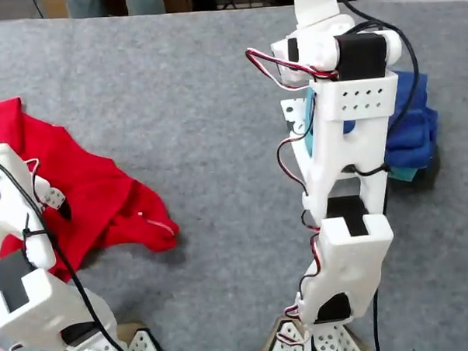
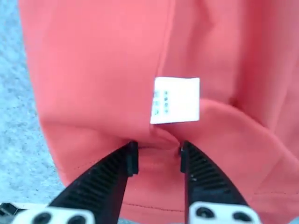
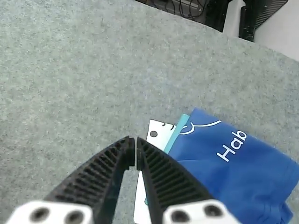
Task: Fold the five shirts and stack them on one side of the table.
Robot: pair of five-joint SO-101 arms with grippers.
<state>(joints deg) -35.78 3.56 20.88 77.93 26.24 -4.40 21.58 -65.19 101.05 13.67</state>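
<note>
A crumpled red shirt (image 1: 95, 189) lies at the left of the grey table. My left gripper (image 2: 158, 151) is open and down on the red shirt (image 2: 93, 70), with a puckered ridge of the cloth between its fingertips, just below a white label (image 2: 176, 100). At the right stands a stack of folded shirts with a blue one (image 1: 414, 125) on top. In the right wrist view, white and teal edges show under the blue shirt (image 3: 233, 172). My right gripper (image 3: 135, 142) is shut and empty, hanging over bare table beside that stack.
The right arm (image 1: 349, 139) stands upright and hides part of the stack in the high view. Grey cloth (image 1: 208, 107) covers the table between the red shirt and the stack. The far table edge (image 1: 172, 13) runs along the back.
</note>
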